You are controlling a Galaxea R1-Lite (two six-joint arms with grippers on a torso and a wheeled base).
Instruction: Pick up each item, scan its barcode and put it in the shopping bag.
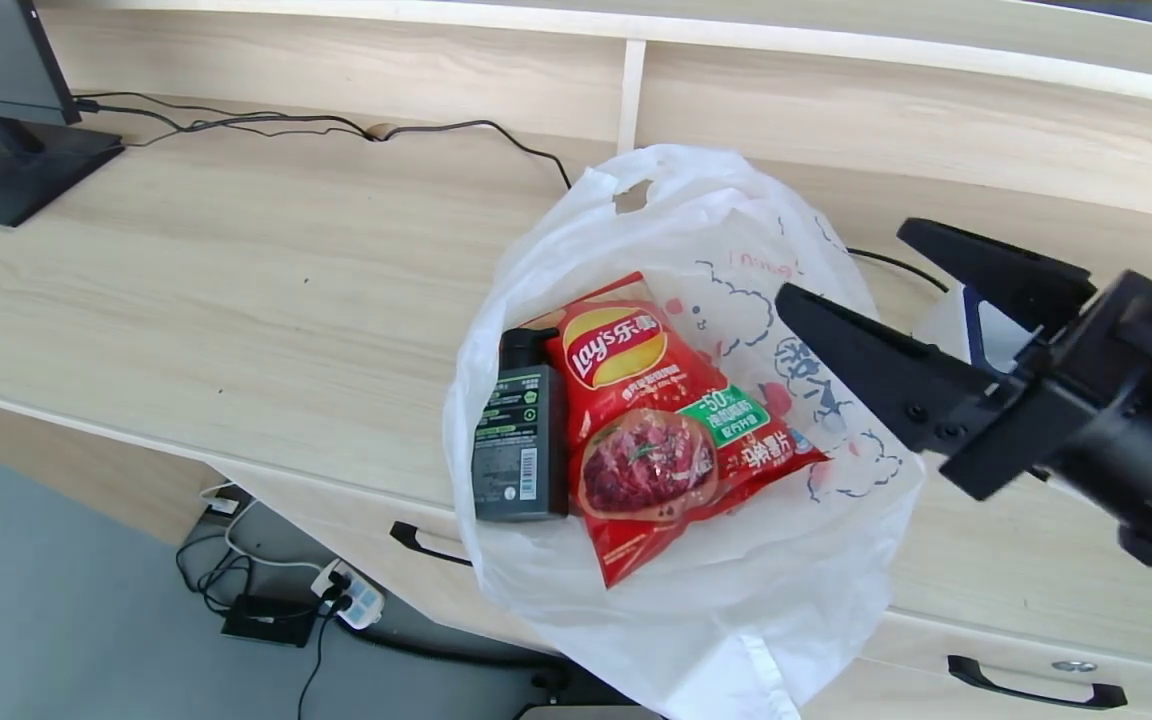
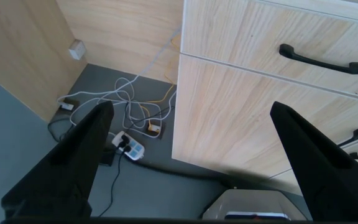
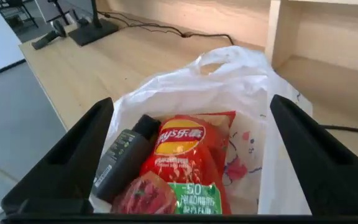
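right gripper (image 1: pixel 844 262): fingers spread, empty, the nearer arm
shopping bag (image 1: pixel 696 200): on counter (image 1: pixel 236 260), 9 o'clock from right gripper
chips (image 1: pixel 651 420): in bag, long axis 11–5
bottle (image 1: pixel 519 440): in bag, 9 o'clock of chips
left gripper (image 2: pixel 191 109): spread, empty, by drawers (image 2: pixel 241 112)

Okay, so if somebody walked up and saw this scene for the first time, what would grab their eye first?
The glossy red crisp packet stands out first, lying in the open white plastic shopping bag at the front edge of the pale wooden counter. A dark pump bottle lies beside it in the bag, on the packet's left. The black right pincer hangs open at the bag's right side.
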